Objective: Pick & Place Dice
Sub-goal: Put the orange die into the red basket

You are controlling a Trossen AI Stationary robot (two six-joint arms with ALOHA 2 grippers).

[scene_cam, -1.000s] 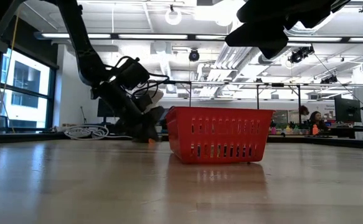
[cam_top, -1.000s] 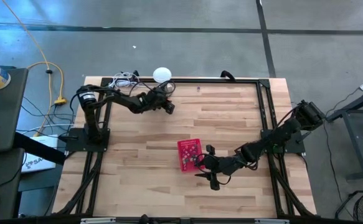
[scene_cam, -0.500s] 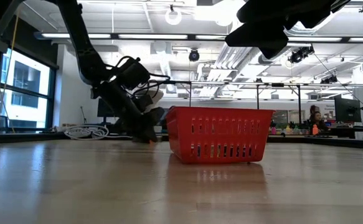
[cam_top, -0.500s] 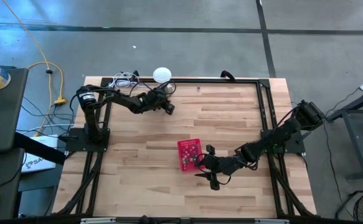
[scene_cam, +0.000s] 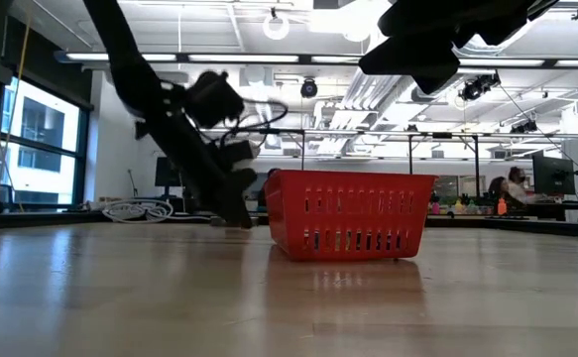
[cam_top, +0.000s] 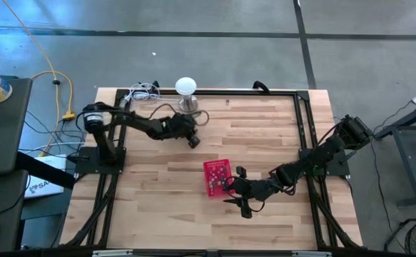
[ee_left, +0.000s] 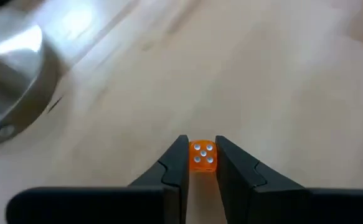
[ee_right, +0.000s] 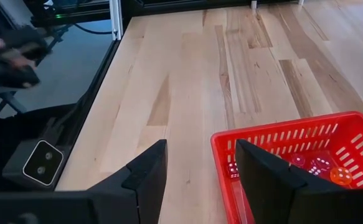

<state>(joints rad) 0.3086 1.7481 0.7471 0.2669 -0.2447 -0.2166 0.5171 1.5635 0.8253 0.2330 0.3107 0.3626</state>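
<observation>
An orange die [ee_left: 202, 155] with white pips sits between the fingertips of my left gripper [ee_left: 202, 147], which is shut on it. In the high view my left gripper [cam_top: 194, 142] is between the white lamp [cam_top: 186, 87] and the red basket [cam_top: 217, 176]. The basket stands on its base on the table and holds several dice [ee_right: 321, 163] in red, pink and orange. My right gripper [ee_right: 197, 180] stands open beside the basket's near right side [cam_top: 236, 191], with nothing between its fingers. My left gripper pinches the orange die by two opposite faces [ee_left: 202, 163] between its two fingertips, right at their free ends. The fingers slant down from the table's far left. The five-pip face looks back at the wrist camera. The die seems just off the table.
The lamp's round metal base [ee_left: 13, 74] stands close behind my left gripper, by the table's far edge. A black frame rail [cam_top: 300, 135] runs around the table. Cables [cam_top: 142, 91] lie at the far left corner. Bare wood stretches across the table's near and left parts.
My left gripper has swung away from the lamp's base toward the near edge and the basket, rising a little and rolling its wrist. The orange die that lay on the table at its fingertips has gone along with it. My right arm has kept still.
</observation>
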